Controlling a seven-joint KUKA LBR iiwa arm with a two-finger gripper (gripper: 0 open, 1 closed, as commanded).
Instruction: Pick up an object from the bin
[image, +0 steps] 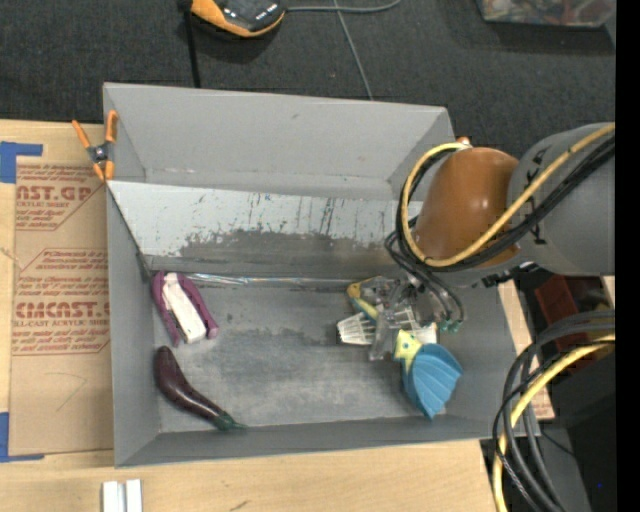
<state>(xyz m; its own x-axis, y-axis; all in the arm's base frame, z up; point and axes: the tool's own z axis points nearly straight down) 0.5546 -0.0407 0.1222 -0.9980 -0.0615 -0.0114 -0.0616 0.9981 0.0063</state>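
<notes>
Blue fan-shaped toy rests on the floor of the bin, by its right wall. Claw low just beside it; grip state indeterminable. No lift evident; pick judged outstanding.

Dark purple eggplant, purple-white box

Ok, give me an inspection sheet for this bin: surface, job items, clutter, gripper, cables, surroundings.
Surface: grey metal bin, floor scuffed.
Job's things: blue scalloped shell and small yellow-white piece at right, beside the gripper.
Clutter: purple-and-white box at left; dark purple eggplant front left.
Gripper: gripper low at the bin's right side.
Cables: yellow and black cables loop round the orange wrist cover.
Surroundings: orange-and-black device beyond the far rim.
</notes>
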